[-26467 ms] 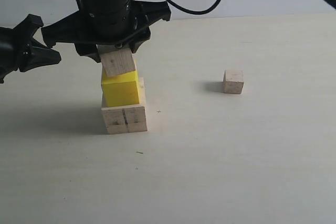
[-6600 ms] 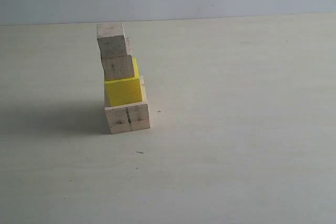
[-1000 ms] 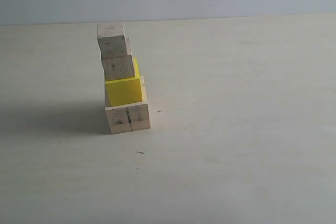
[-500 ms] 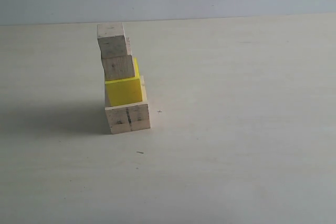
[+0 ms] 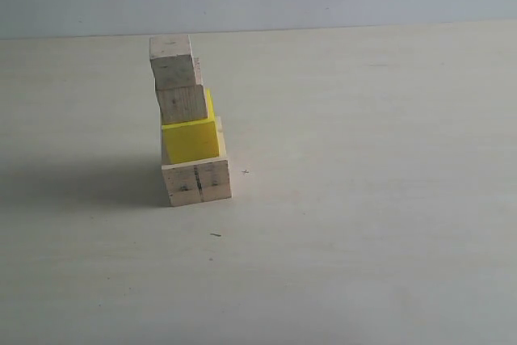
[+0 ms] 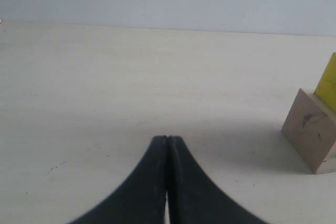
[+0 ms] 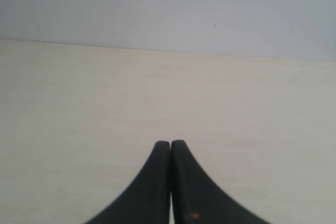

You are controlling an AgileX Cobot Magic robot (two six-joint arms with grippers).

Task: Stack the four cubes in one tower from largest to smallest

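In the exterior view you have the tower [image 5: 187,119] standing on the table [image 5: 363,199]: the large wood cube [image 5: 198,181] at the base, the yellow cube [image 5: 191,140] on it, the medium wood cube [image 5: 182,104] on the yellow one, and the small wood cube [image 5: 172,61] on top. The cubes touch face to face but do not line up squarely, and the top one sits a little off centre over the one beneath it. In the left wrist view your left fingers [image 6: 149,182] are pressed together tip to tip with nothing between them. The tower's base lies beyond their tips and off to one side, well apart from them. Only a corner of the large wood cube [image 6: 310,132] and an edge of the yellow cube [image 6: 328,80] show there, resting on the table [image 6: 105,77]. In the right wrist view your right fingers [image 7: 152,187] are likewise closed tight on nothing, with only bare table [image 7: 79,87] ahead of their tips and a pale wall [image 7: 157,3] behind it.
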